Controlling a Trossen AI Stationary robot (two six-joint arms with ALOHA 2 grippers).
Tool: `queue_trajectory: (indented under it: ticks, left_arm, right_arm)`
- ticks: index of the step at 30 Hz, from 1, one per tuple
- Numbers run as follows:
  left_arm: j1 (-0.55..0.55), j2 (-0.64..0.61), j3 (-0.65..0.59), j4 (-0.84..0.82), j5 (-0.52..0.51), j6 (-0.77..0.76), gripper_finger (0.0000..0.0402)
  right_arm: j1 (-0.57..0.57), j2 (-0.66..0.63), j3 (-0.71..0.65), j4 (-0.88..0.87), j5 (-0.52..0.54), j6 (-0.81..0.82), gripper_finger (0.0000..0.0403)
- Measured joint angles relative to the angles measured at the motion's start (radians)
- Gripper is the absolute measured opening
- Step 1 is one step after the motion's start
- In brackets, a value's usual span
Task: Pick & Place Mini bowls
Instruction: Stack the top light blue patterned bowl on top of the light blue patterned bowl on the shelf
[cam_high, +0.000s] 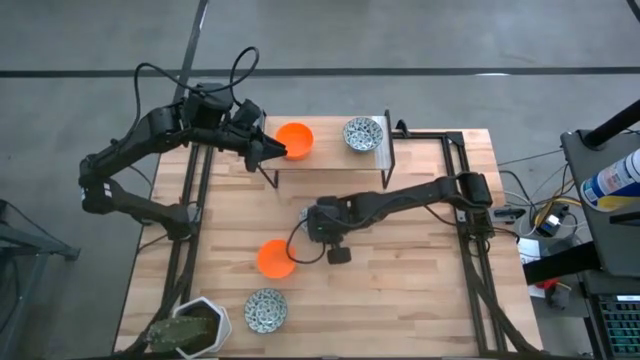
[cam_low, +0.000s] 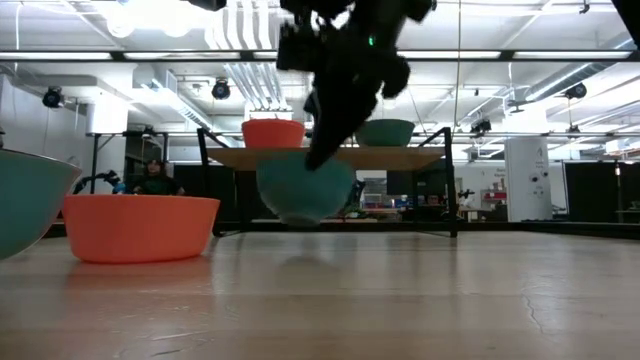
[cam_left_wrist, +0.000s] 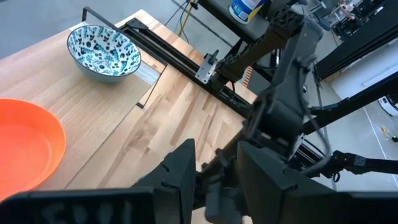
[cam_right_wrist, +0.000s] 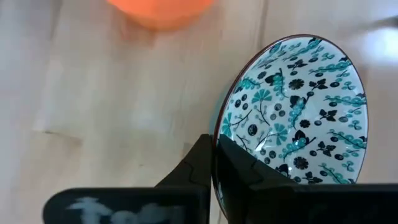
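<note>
Your right gripper (cam_right_wrist: 214, 163) pinches the rim of a patterned bowl (cam_right_wrist: 292, 112), tilted above the table's middle. Your left gripper (cam_high: 268, 150), fingers apart, sits beside the orange bowl (cam_high: 296, 138) on the far-edge shelf (cam_high: 330, 160).

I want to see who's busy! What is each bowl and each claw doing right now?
left claw: open, empty.
right claw: shut on a bowl's rim.
held patterned bowl: tilted, lifted up.
shelf orange bowl: upright, empty.
shelf patterned bowl: upright, empty.
table orange bowl: upright, empty.
table patterned bowl: upright, empty.
plant pot: upright, holding a plant.
</note>
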Motion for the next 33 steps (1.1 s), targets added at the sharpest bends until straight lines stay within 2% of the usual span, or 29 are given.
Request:
queue_trajectory:
  ticks: [19, 33]
  left_arm:
    - [0.0, 0.0, 0.0, 0.003, 0.0, 0.002, 0.0112]
    - [0.0, 0.0, 0.0, 0.003, 0.0, 0.025, 0.0112]
  right_arm:
    - [0.047, 0.0, 0.35, -0.388, 0.046, 0.044, 0.0011]
    - [0.039, -0.001, 0.605, -0.636, 0.246, 0.136, 0.0011]
